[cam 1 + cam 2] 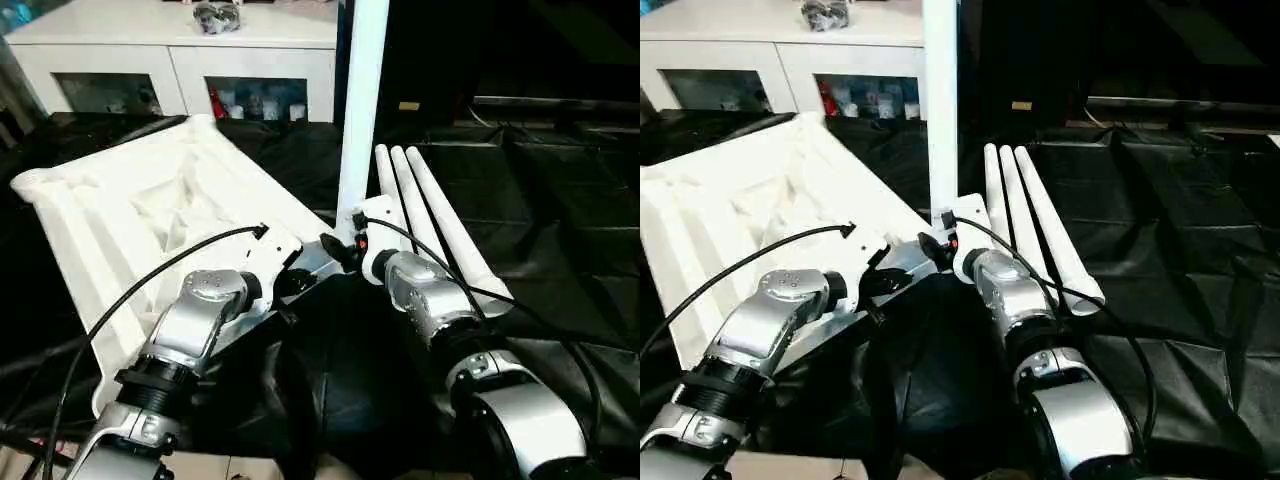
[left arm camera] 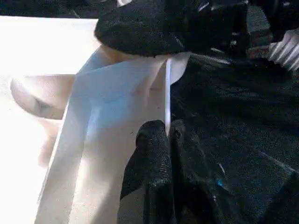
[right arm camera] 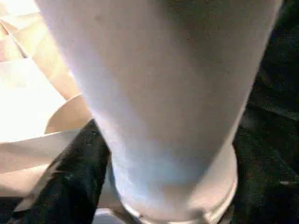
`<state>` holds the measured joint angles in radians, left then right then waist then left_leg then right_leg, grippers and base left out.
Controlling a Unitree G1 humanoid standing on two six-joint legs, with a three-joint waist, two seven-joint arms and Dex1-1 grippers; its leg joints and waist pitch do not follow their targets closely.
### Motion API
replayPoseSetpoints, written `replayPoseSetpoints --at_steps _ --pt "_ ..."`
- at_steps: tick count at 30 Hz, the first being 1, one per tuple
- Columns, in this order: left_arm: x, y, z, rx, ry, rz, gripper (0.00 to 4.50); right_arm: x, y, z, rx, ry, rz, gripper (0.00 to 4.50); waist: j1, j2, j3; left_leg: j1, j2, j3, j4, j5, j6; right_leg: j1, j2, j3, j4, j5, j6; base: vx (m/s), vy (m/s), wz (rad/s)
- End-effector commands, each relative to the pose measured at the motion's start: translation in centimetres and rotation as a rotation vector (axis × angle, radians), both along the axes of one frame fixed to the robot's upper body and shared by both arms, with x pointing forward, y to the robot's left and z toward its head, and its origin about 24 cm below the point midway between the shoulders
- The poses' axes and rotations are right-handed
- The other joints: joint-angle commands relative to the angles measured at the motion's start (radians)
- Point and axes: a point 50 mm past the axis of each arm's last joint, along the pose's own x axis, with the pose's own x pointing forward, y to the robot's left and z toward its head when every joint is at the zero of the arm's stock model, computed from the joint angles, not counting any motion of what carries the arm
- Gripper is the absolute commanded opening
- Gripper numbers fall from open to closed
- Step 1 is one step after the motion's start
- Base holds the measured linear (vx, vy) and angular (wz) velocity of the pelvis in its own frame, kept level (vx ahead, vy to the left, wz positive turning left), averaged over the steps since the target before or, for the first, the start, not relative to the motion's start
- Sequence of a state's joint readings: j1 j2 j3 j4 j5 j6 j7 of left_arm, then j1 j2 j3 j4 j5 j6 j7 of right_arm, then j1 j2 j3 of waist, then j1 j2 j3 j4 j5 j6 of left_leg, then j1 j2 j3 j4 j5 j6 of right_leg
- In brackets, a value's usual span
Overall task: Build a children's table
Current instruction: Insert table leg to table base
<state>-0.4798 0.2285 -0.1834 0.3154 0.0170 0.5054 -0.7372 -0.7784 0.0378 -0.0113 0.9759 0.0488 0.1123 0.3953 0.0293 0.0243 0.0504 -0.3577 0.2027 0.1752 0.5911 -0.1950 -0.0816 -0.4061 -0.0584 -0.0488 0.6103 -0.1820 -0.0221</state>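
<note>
legs (image 1: pixel 420 215): three lying, one upright (image 1: pixel 360 110)

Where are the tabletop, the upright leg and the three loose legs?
tabletop (image 1: pixel 120 215): left eye view, ribbed underside.
upright leg (image 1: pixel 360 110): left eye view, middle of the tube.
three loose legs (image 1: pixel 1025 215): right eye view, the middle leg's shaft.
</note>
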Motion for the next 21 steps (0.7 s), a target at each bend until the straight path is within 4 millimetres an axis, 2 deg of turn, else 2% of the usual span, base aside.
replayPoseSetpoints --at_steps 1,2,4,7,11,12,13,15,17,21 --pt "-0.3 -2.2 1.7 -0.058 -0.068 -0.118 0.0 -1.9 3.9 -1.0 0.025 0.051 0.207 3.95 0.005 0.006 -0.066 0.0 0.021 -0.006 -0.068 -0.166 0.026 0.053 -0.071 0.04 -0.067 -0.138 -0.233 0.0 0.0 0.0" --pt "-0.4 -2.1 1.6 -0.058 -0.067 -0.131 0.0 -1.9 3.9 -1.0 0.019 0.04 0.228 4.01 0.003 0.005 -0.067 -0.003 0.02 -0.006 -0.066 -0.15 0.033 0.056 -0.07 0.04 -0.062 -0.099 -0.245 0.0 0.0 0.0" --pt "-0.8 -1.7 1.5 -0.057 -0.063 -0.179 0.0 -2.0 3.5 -0.7 0.004 0.001 0.326 4.01 0.002 0.003 -0.067 -0.004 0.02 -0.006 -0.066 -0.144 0.046 0.057 -0.069 0.039 -0.06 -0.08 -0.256 0.0 0.0 0.0" --pt "-1.4 -1.2 1.4 -0.054 -0.05 -0.247 0.0 -2.4 2.7 -0.4 -0.012 -0.036 0.463 4.01 0.005 0.005 -0.063 -0.003 0.023 -0.003 -0.065 -0.168 0.058 0.055 -0.071 0.04 -0.065 -0.11 -0.261 0.0 0.0 0.0" --pt "-2.0 -0.4 1.4 -0.053 -0.043 -0.325 0.0 -3.0 1.5 -0.1 -0.01 -0.05 0.61 4.01 0.01 0.005 -0.059 0.003 0.027 -0.003 -0.068 -0.195 0.055 0.051 -0.069 0.04 -0.068 -0.154 -0.253 0.0 0.0 0.0" --pt "-2.2 0.0 1.4 -0.049 -0.034 -0.349 0.0 -3.1 0.9 0.1 -0.003 -0.044 0.657 4.01 0.012 0.005 -0.06 0.005 0.028 -0.003 -0.068 -0.195 0.053 0.051 -0.069 0.04 -0.067 -0.155 -0.254 0.0 0.0 0.0" --pt "-2.4 0.2 1.4 -0.051 -0.027 -0.377 0.0 -3.3 0.4 0.1 -0.003 -0.038 0.692 4.01 0.016 0.0 -0.06 0.004 0.029 -0.002 -0.068 -0.195 0.055 0.052 -0.069 0.04 -0.067 -0.159 -0.252 0.0 0.0 0.0" --pt "-2.7 0.5 1.4 -0.062 -0.013 -0.417 0.0 -3.6 -0.3 0.2 -0.001 -0.027 0.747 4.01 0.021 0.002 -0.06 0.003 0.029 -0.001 -0.068 -0.188 0.057 0.051 -0.07 0.04 -0.065 -0.16 -0.253 0.0 0.0 0.0" --pt "-3.0 0.9 1.4 -0.066 -0.004 -0.451 0.0 -4.0 -0.9 0.3 -0.002 -0.015 0.8 3.77 0.03 0.001 -0.059 0.003 0.03 -0.001 -0.068 -0.185 0.06 0.051 -0.069 0.04 -0.066 -0.167 -0.247 0.0 0.0 0.0" --pt "-3.4 1.7 1.2 -0.042 0.034 -0.512 0.0 -4.6 -1.8 0.3 -0.01 0.008 0.869 3.57 0.038 0.001 -0.061 0.004 0.029 -0.001 -0.067 -0.173 0.058 0.049 -0.07 0.04 -0.065 -0.167 -0.243 0.0 0.0 0.0"
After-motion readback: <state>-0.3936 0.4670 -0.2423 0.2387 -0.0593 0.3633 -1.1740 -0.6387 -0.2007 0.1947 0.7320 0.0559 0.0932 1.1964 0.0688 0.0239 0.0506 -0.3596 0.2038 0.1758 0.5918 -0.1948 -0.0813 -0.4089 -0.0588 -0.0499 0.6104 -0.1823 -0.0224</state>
